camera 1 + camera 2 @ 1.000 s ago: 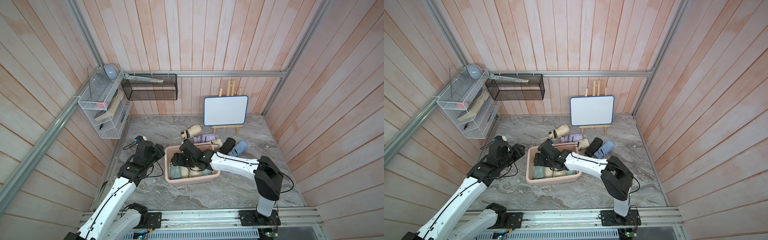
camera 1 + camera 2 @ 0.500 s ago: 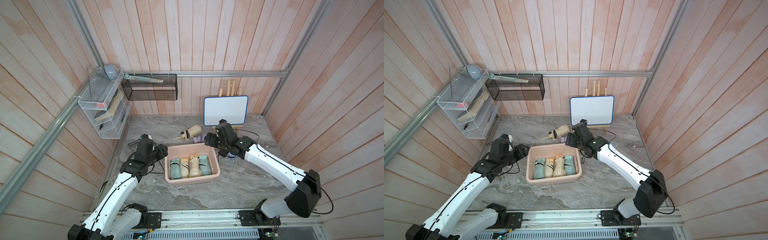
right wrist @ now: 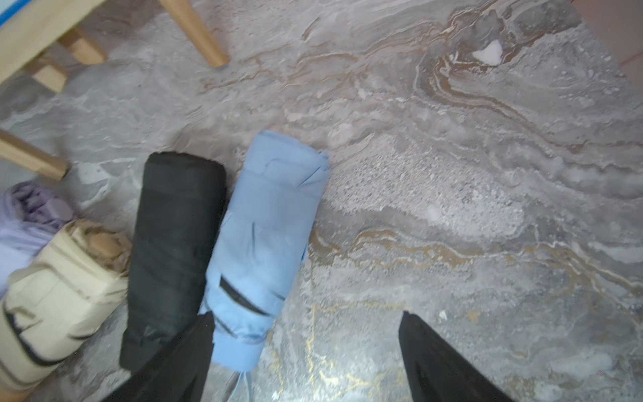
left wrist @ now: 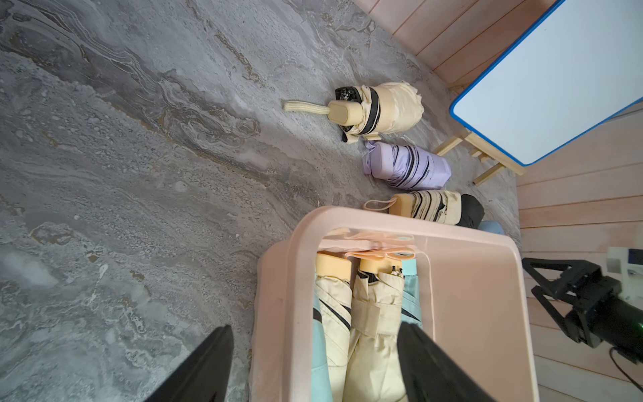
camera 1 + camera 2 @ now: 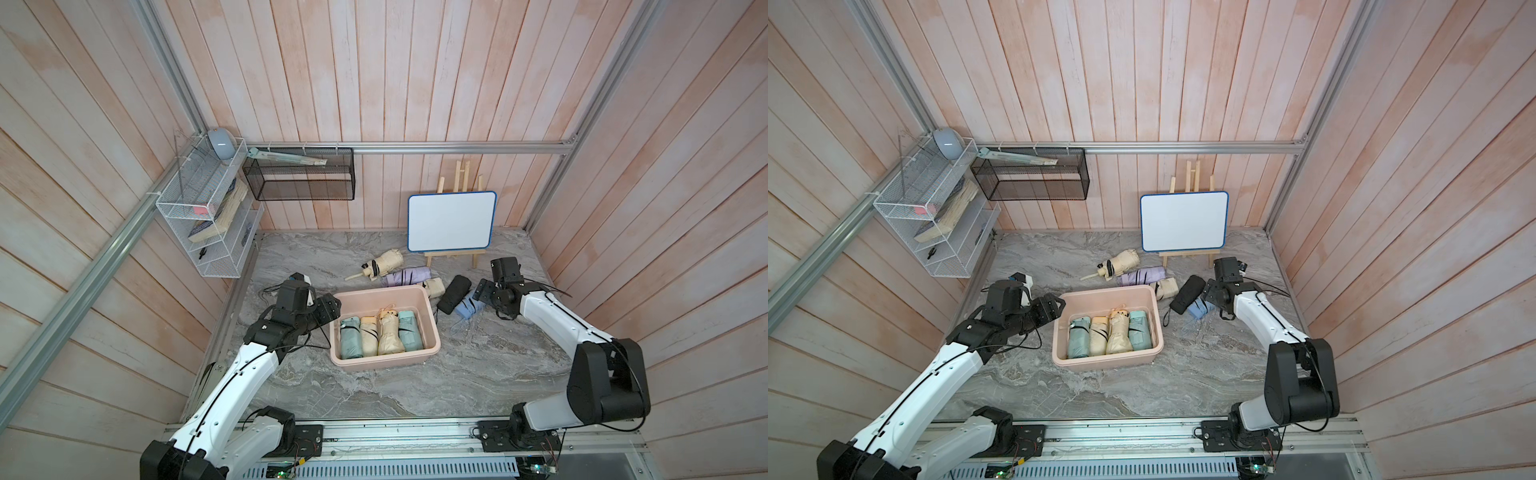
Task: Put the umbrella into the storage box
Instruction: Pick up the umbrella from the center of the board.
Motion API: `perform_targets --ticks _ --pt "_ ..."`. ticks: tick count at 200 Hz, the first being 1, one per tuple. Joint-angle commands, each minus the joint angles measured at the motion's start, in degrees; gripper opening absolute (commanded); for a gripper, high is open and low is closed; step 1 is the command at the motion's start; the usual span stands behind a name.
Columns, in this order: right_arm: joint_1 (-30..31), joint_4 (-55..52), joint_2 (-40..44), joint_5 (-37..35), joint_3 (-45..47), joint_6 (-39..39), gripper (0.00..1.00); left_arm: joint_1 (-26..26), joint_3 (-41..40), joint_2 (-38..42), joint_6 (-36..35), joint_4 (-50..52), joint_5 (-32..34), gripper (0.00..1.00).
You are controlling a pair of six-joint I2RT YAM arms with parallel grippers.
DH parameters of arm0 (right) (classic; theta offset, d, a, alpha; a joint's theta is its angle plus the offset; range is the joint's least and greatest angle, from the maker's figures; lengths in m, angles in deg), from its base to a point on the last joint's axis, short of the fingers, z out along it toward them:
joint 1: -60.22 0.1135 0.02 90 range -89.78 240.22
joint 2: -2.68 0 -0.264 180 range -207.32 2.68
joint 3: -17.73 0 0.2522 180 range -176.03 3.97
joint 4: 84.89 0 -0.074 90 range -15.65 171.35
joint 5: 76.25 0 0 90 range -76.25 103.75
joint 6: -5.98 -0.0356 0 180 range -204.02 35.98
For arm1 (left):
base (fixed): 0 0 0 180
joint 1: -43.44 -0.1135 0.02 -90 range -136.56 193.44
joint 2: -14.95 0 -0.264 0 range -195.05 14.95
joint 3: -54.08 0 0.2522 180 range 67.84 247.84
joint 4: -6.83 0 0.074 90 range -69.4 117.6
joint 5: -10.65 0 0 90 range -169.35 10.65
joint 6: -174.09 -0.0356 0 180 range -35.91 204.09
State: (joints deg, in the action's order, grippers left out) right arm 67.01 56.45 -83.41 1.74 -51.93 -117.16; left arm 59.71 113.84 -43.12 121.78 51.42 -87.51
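The pale pink storage box [image 5: 384,362] [image 5: 1106,362] stands mid-table with several folded umbrellas lying side by side in it. Behind and right of it lie a cream umbrella [image 5: 386,262], a lilac one [image 5: 405,276], a second cream one [image 5: 435,286], a black one [image 5: 455,293] and a light blue one [image 5: 467,308] [image 3: 268,236]. My left gripper [image 5: 331,308] [image 4: 315,325] is open, its fingers astride the box's left wall [image 4: 278,313]. My right gripper [image 5: 480,293] [image 3: 306,313] is open and empty, low over the table beside the blue umbrella.
A whiteboard on a wooden easel [image 5: 452,227] stands at the back right, its legs close to the loose umbrellas. A black mesh basket [image 5: 303,178] and a white wire rack [image 5: 208,220] hang on the walls at back left. Wooden walls enclose the table.
My right arm has left the box, swung past the back and come down at the right by the blue umbrella. My left gripper has widened at the box's wall.
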Motion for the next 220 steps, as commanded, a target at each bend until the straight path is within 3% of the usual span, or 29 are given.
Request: perform_targets --ticks 1,94,176,220 --pt "-2.9 5.7 -3.8 1.9 -2.5 3.5 0.91 -0.2 -0.3 -0.3 0.4 -2.6 0.3 0.80" --pt "-7.9 3.7 -24.2 4.7 -20.4 9.7 0.93 -1.1 -0.7 -0.7 1.9 -6.9 1.4 0.80" --pt "-7.9 2.3 -27.4 7.4 -19.8 12.6 0.88 -1.3 -0.8 -2.1 2.8 -8.3 1.5 0.79" --pt "-8.1 2.9 -20.6 5.8 -10.2 12.8 0.85 -1.5 -0.9 -1.3 2.7 -8.0 1.9 0.79"
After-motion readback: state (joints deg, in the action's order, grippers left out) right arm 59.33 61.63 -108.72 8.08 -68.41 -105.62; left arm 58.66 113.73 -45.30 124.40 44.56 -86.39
